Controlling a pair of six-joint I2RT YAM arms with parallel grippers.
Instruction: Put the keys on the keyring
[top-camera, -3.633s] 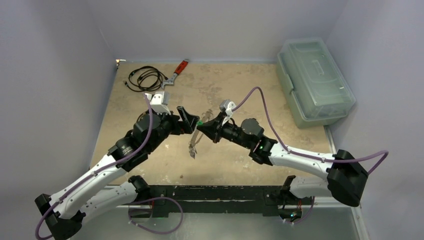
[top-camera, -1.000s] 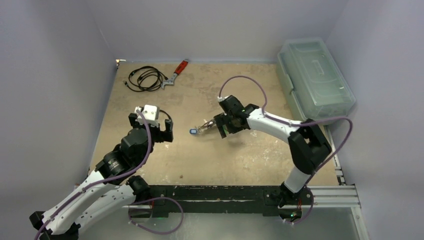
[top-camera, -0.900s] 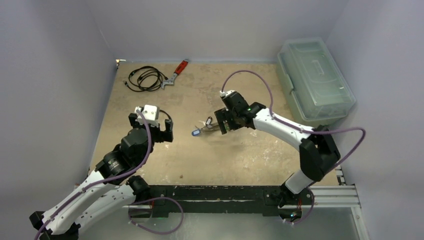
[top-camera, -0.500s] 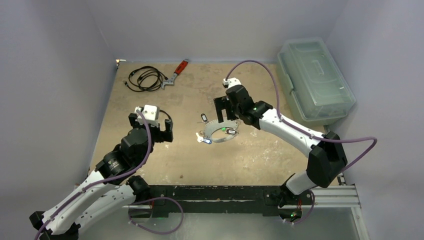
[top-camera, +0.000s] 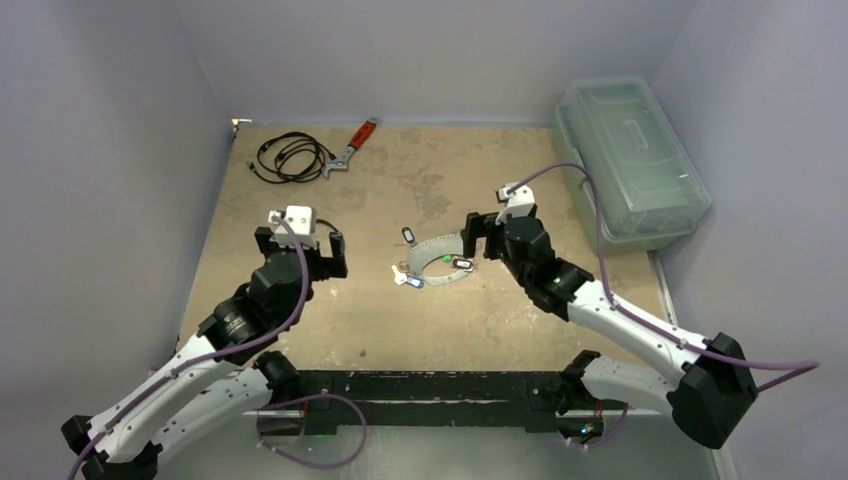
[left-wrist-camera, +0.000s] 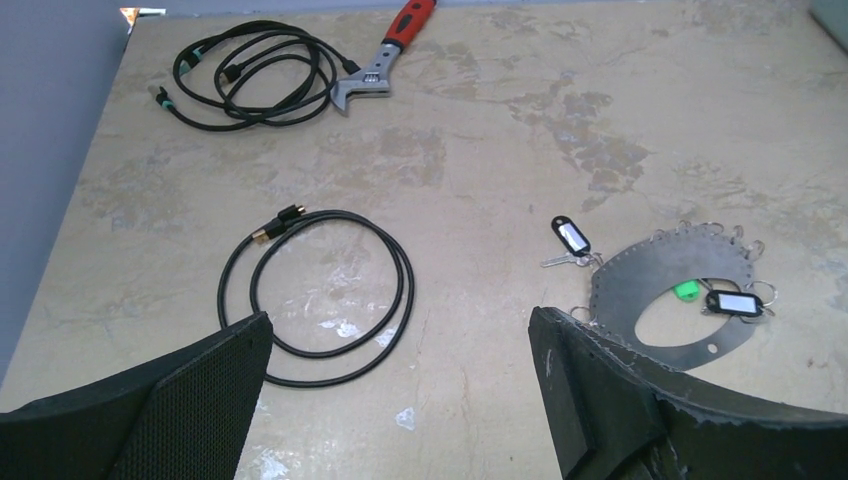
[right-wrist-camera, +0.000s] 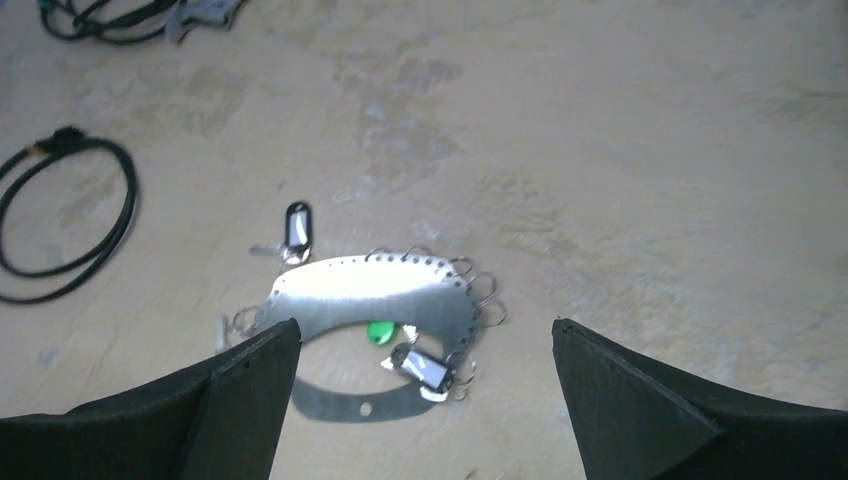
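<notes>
The left gripper (left-wrist-camera: 392, 335) and right gripper (top-camera: 483, 237) are wide open and empty, the keyring (right-wrist-camera: 360, 285) lies flat on the table (top-camera: 330, 205) between them, and the keys (right-wrist-camera: 297, 226) sit at its edge, so the job looks nearly done.

Two white-shelled arms (top-camera: 190, 365) with black joints, looping purple cables (top-camera: 322, 396) — black, dimpled gripper fingers (left-wrist-camera: 190, 400)

left wrist: keyring (left-wrist-camera: 660, 275) near edge hidden behind left end effector (left-wrist-camera: 400, 335) finger; blue key (top-camera: 413, 282) probably behind it too.
</notes>
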